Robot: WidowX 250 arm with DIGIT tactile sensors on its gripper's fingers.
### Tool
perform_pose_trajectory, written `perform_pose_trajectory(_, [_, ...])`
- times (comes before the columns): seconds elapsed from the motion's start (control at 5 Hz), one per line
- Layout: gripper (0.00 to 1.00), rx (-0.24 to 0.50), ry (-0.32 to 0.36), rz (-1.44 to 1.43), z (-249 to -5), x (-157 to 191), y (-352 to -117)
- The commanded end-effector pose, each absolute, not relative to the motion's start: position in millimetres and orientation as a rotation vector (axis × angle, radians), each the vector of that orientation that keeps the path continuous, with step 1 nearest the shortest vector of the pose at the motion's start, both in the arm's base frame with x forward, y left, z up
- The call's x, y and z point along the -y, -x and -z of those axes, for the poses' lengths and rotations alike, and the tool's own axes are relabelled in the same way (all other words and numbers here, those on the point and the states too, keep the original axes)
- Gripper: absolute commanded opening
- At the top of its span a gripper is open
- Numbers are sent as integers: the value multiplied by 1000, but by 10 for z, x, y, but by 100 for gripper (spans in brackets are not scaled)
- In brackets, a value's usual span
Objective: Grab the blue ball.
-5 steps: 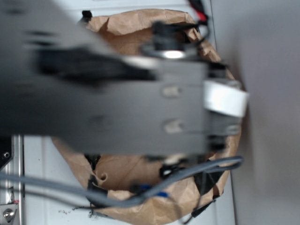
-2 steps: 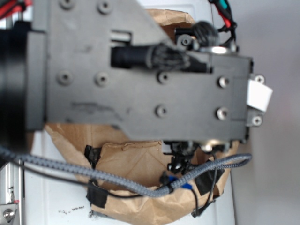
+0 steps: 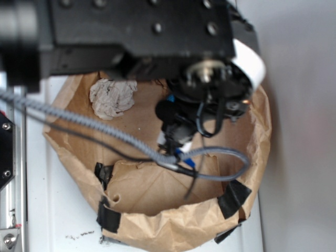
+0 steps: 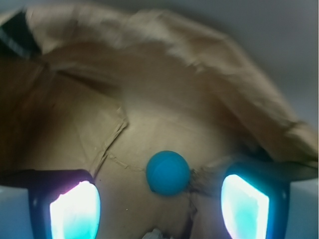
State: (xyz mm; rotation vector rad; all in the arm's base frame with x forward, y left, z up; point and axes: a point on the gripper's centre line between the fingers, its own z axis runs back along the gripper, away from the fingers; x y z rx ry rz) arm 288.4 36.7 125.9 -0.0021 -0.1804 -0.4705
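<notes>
Teal blue ball (image 4: 168, 172) between wide-apart fingers (image 4: 75, 209) – wrist, partly exterior | paper wad (image 3: 112, 97) – exterior, edge in wrist

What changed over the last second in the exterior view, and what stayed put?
The arm shifted toward the top of the frame, uncovering the paper wad and the brown paper bowl's floor. The gripper is open, with the blue ball between its fingers, not gripped. The bowl did not move.
</notes>
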Motion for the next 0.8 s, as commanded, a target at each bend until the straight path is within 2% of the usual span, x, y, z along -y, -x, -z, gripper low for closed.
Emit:
perform_pose_trajectory(0.0, [100,148,48,597,-1109,-339,-2919])
perform_pose_trajectory(0.4, [100,123,-18,691,-840,-264,-3066])
perform_pose_trajectory(0.6, [100,144,-6,715,-806,-371,-3013])
